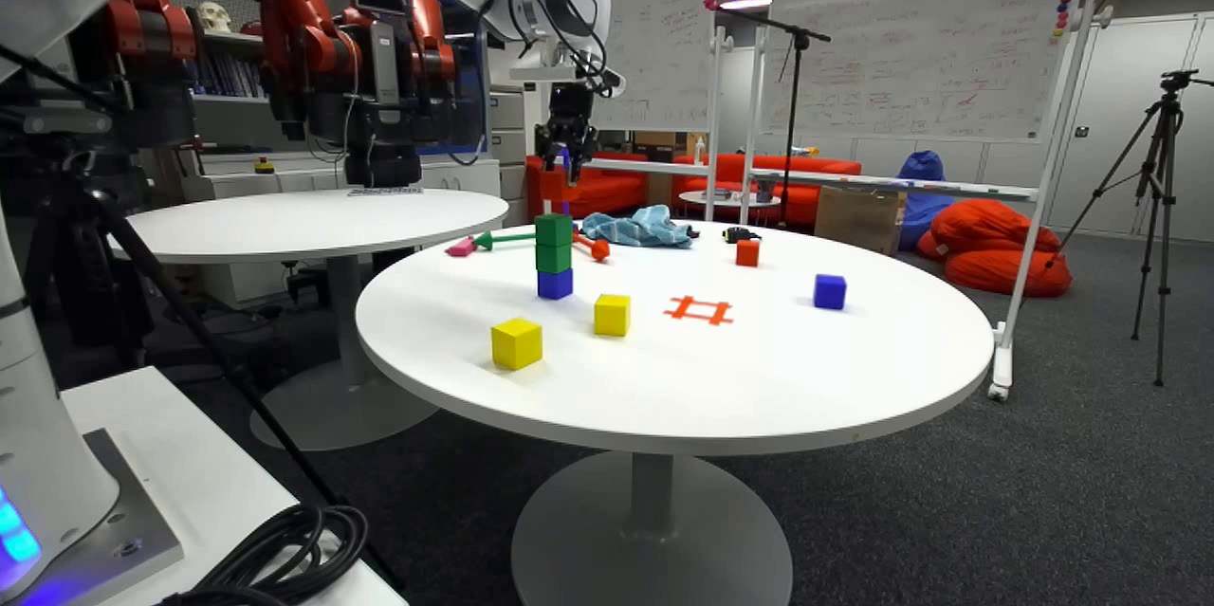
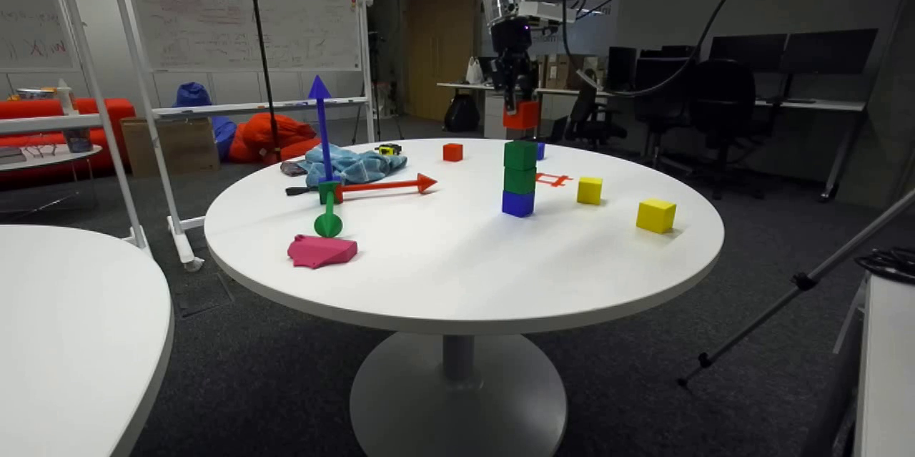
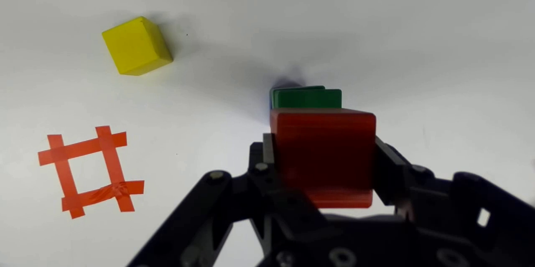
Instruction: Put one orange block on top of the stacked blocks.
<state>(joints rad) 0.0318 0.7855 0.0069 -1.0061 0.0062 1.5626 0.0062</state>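
My pincer (image 3: 322, 154) is clamped on the orange block (image 2: 521, 115), pads (image 3: 268, 148) against two opposite sides. Block hangs above the stacked blocks (image 2: 519, 179), gap visible in both exterior views; not placed yet. Handling, my guess: light, stiff, hard to damage, smooth faces that might slip or pivot if I pinch near an edge. Flat opposite sides are the right hold; underside free for landing. Top green cube (image 2: 520, 155) looks slightly askew in wrist view, stack probably loose: lower gently, release evenly.
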